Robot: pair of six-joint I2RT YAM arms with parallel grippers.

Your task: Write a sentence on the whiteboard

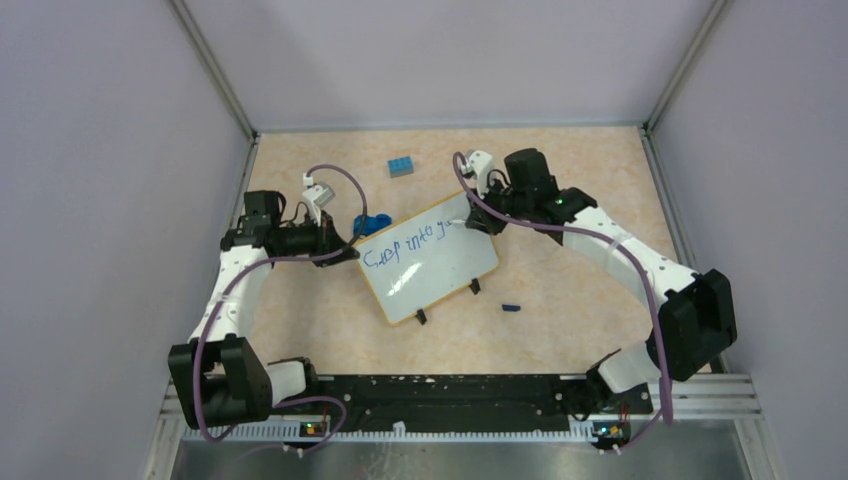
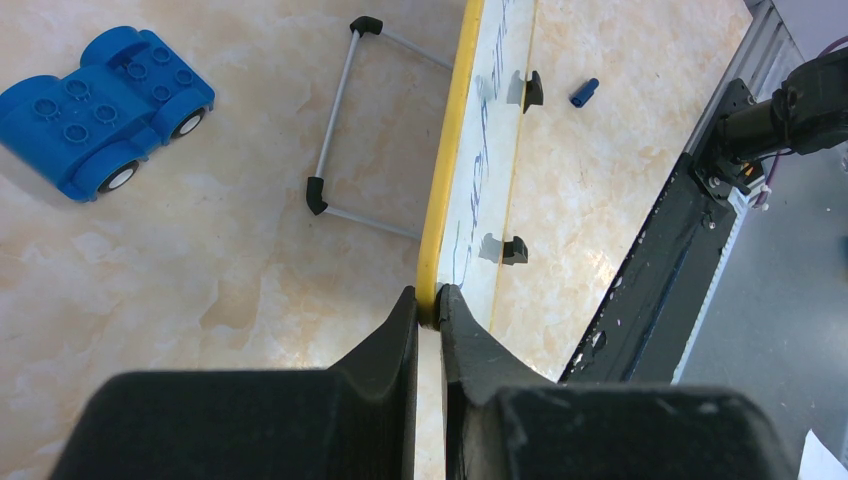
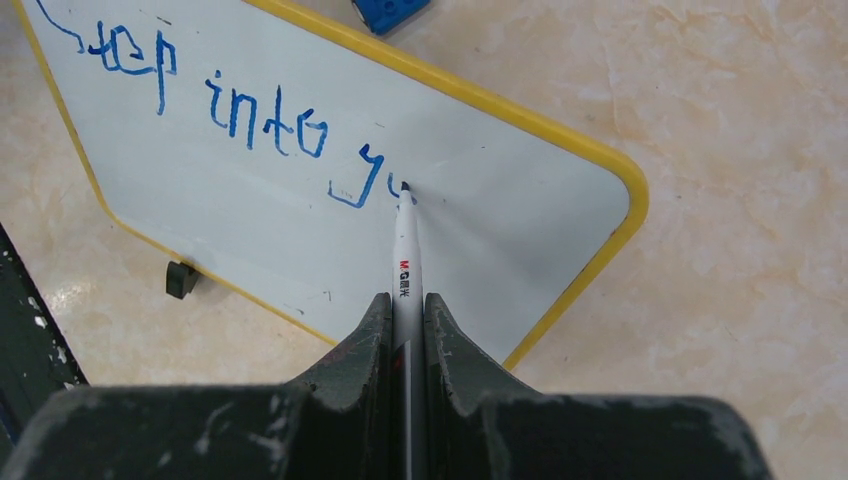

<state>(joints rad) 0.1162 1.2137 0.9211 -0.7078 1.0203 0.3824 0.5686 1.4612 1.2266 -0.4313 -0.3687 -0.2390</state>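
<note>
1. Nearest the lens on the right wrist: right gripper, jaws closed hard on a white marker, tip touching the whiteboard just past the "y".
2. Left gripper: jaws pinched on the yellow rim at the whiteboard's left end, steadying it.
3. Whiteboard position: mid-table between the two arms, turned askew, black clip feet on the edge toward the bases. Thin wire stand behind it, propping it up.
4. Sentence: blue, one line, roughly "Step into y" plus a stroke just begun; space beneath bare.
5. Step in hand, by judgement: mid-word, writing well under way but unfinished. Next move: light, even pressure and short strokes rightward, with limited room before the right rim, so probably a drop to a second line; firm left grip against sliding.
6. Blue toy car beside the left end, blue brick farther back, small blue cap near the feet, likely the marker's.
7. Containers: none in view.
</note>
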